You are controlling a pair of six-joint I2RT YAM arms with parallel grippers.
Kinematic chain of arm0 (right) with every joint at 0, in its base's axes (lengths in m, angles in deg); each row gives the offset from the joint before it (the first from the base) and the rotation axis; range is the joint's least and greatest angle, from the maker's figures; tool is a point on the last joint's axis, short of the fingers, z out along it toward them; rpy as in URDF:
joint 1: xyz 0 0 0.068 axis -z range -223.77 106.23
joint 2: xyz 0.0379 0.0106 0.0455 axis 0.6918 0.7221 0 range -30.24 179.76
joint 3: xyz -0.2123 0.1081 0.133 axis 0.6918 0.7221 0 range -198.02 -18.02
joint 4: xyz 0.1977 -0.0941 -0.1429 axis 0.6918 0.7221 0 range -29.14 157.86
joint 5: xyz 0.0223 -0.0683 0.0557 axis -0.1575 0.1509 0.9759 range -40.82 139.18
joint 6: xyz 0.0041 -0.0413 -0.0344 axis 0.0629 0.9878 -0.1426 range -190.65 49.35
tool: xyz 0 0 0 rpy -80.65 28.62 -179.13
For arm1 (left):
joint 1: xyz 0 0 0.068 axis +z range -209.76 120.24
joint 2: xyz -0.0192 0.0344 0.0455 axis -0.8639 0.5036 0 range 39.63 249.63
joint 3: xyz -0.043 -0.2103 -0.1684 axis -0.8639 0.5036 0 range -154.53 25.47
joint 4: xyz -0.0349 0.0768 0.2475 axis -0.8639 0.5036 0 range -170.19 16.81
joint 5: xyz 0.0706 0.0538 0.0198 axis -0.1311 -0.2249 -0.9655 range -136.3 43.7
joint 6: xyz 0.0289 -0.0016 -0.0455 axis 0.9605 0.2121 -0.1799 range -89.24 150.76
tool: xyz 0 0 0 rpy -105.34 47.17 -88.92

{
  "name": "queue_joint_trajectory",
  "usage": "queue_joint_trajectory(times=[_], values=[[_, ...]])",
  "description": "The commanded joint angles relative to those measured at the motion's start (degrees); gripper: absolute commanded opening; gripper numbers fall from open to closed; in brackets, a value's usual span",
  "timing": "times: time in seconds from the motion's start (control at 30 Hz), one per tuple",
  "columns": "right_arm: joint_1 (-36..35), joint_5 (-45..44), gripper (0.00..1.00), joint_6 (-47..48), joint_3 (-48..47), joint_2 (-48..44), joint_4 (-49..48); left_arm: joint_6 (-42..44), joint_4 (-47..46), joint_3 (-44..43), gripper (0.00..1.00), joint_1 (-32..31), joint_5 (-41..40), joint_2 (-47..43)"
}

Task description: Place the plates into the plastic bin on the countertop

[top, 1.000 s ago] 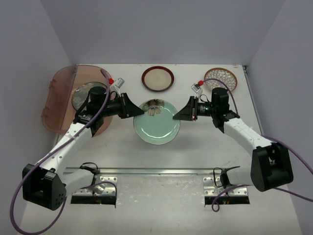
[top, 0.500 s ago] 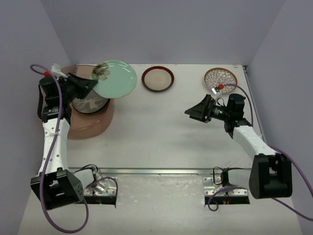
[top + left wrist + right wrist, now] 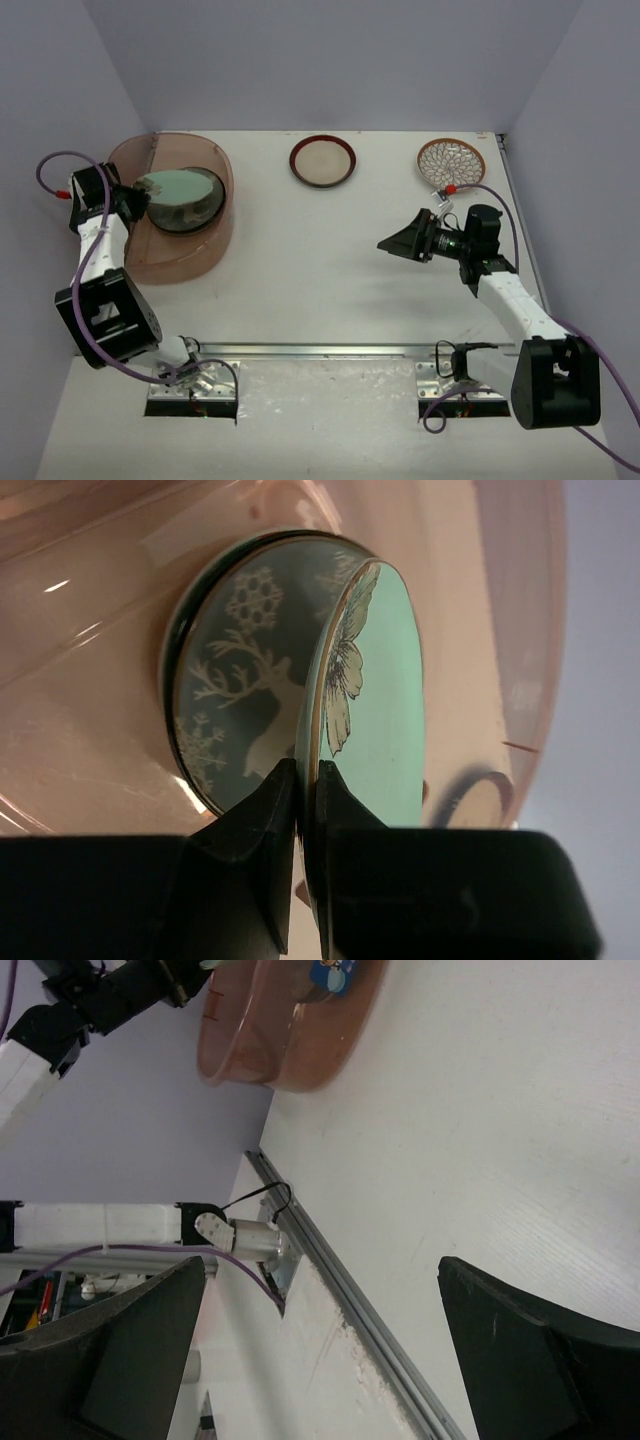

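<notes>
white worktop [image 3: 330,270] with a metal rail [image 3: 330,350] along its near edge, walled in pale lilac-grey, where the plastic bin [image 3: 190,262] at far left holds the grey deer plate [image 3: 240,690], the mint green plate [image 3: 390,690] tilted steeply over it, rim clenched by the left tool [image 3: 305,780], and the right tool [image 3: 384,243] is released above mid-worktop.

The flat white rectangular countertop [image 3: 330,260] before me carries a translucent pinkish-brown plastic bin [image 3: 190,262] at my far left, a round brown-rimmed cream plate [image 3: 322,160] at the far middle and a round brown-and-white petal-patterned plate [image 3: 452,160] at the far right, all well apart, with a metal rail [image 3: 330,350] along its near edge.
</notes>
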Motion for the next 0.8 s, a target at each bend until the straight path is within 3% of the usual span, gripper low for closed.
queue_joint_trajectory(times=[0.0,0.17,0.2,0.23,0.4,0.5,0.57,0.77], values=[[0.0,2.4,0.99,-0.4,0.3,-1.0,-5.4,-1.9,-9.8,-6.6,0.0,-0.3,1.7,3.6],[0.0,2.3,0.99,-0.2,1.0,-2.4,-6.0,-1.8,-11.2,-5.8,0.0,-1.3,1.9,7.5],[0.0,2.4,0.99,-0.2,1.0,-2.5,-6.1,-1.6,-11.1,-5.7,0.05,-1.5,1.6,8.1],[0.0,2.4,0.99,-0.3,1.1,-2.4,-6.2,-1.4,-10.7,-5.4,0.2,-1.7,1.3,8.9],[0.1,2.4,0.99,-0.7,1.5,-2.1,-6.7,-0.6,-8.6,-4.4,0.56,-2.1,-0.4,11.3],[0.0,2.2,0.99,-0.7,1.6,-2.0,-6.9,0.6,-3.1,-7.1,0.64,-3.2,-1.8,13.6],[0.0,2.1,0.99,-0.7,1.6,-1.8,-7.0,1.9,-0.1,-9.6,0.99,-4.3,-2.9,15.4],[0.0,1.2,0.99,-0.6,1.8,-1.1,-7.0,5.9,9.9,-18.5,1.0,-7.0,-3.9,23.3]])
